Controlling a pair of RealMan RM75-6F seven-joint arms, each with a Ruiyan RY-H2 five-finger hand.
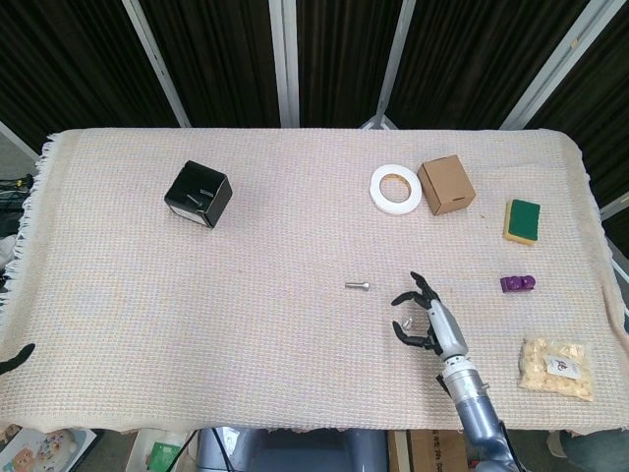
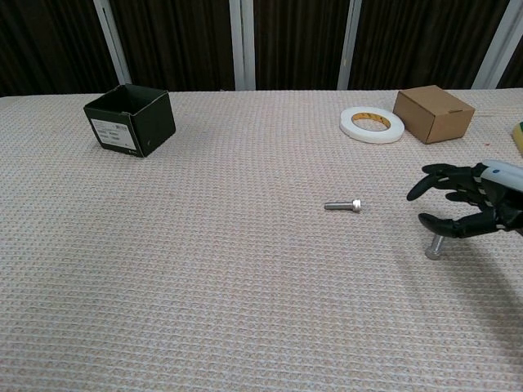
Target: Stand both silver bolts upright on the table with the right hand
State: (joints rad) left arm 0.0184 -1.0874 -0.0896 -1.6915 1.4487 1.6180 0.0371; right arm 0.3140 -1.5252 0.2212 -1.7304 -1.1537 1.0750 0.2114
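A table covered with a cream, waffle-textured woven cloth (image 1: 295, 236) fills both views; its left edge is fringed, and behind it hang dark pleated curtains (image 1: 216, 59) divided by pale metal poles. The robot's black-fingered right hand (image 2: 466, 211) hovers low over the cloth at the near right, fingers spread apart and holding nothing. Just beneath its lower fingertips one small silver bolt (image 2: 434, 247) stands on the cloth, free of the hand; in the head view it is only a small glint (image 1: 405, 322). The other silver bolt (image 2: 343, 205) lies on its side near the middle of the table, well left of the hand. Farther back sit an open black cardboard box (image 1: 198, 194), a white roll of tape (image 1: 396, 187) and a closed brown cardboard box (image 1: 445, 184). Only a fingertip of the left hand shows, at the left edge of the head view.
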